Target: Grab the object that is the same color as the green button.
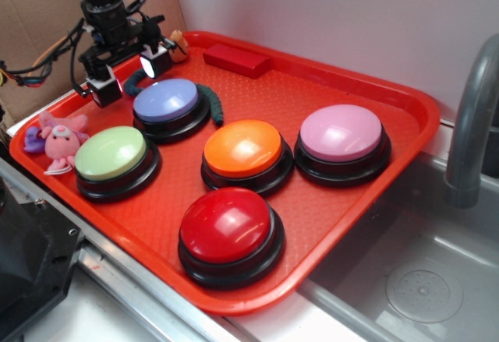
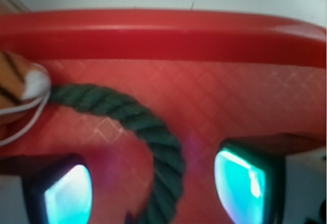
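Observation:
The object, a dark green twisted rope-like toy, lies curved on the red tray. In the exterior view the object wraps behind the blue-lilac button. My gripper hangs open above it, and the rope runs down between the two glowing fingertips without touching them. Seen from outside, the gripper stands at the tray's far left corner, just behind the lilac button. The pale green button sits at the tray's left front.
An orange striped plush lies at the rope's left end. A pink plush sits left of the green button. Orange, pink and red buttons and a red block share the tray. A sink is at right.

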